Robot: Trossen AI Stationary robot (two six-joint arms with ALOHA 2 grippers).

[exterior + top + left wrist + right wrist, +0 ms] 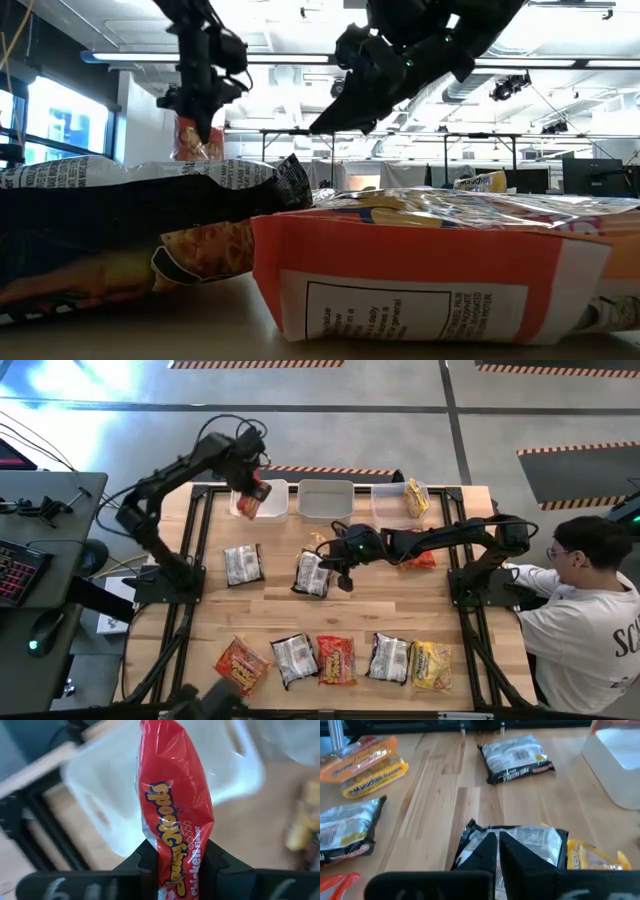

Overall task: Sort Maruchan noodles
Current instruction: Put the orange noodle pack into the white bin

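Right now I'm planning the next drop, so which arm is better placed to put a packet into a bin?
The left. Its fingers hold a red packet over the leftmost bin. The right gripper hovers over a silver packet mid-table, away from the bins.

**Free room and obstacles on the table**

The back edge is blocked by three pale bins standing side by side. The near edge is crowded by a row of noodle packets, close together. Between them a bare band of wooden table is free for passing. Two silver packets lie in the middle-left. The left gripper with a red packet hangs over the left bin.
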